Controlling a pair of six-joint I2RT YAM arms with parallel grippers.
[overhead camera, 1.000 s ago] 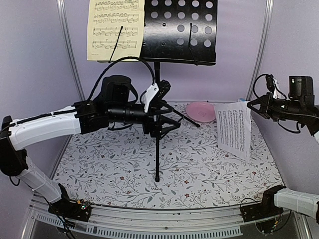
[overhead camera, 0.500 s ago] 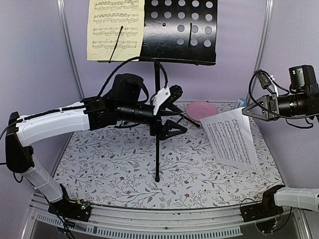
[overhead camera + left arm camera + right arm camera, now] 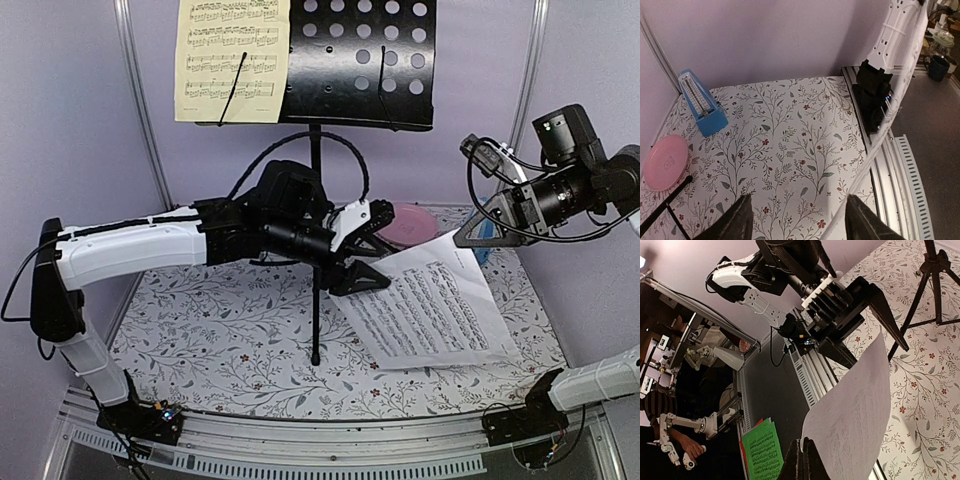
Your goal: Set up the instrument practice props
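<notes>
**White sheet hanging between two arms, stand half dressed**

Right jaws are clenched on one corner of the white sheet (image 3: 425, 310). The sheet hangs slanted over the counter (image 3: 200, 340); can't tell if its low edge touches the cloth. Left jaws are spread apart w/ the sheet's edge running between them in the wrist view, not pinched yet. Yellow sheet (image 3: 230, 60) is already on the left half of the music stand (image 3: 350, 72); the right half is bare. Metronome (image 3: 702, 102) stands upright at a back corner, near the pink plate (image 3: 665, 162).

Risks:
- A one-corner hold lets the paper sag or twist, so the left jaws may shut on air or crease it.
- If the right jaws release before the left bite, the sheet drops flat.
- The left arm crosses the stand's pole (image 3: 316, 135) in the top view, so a careless lift could knock the stand & shake the yellow sheet off.
</notes>
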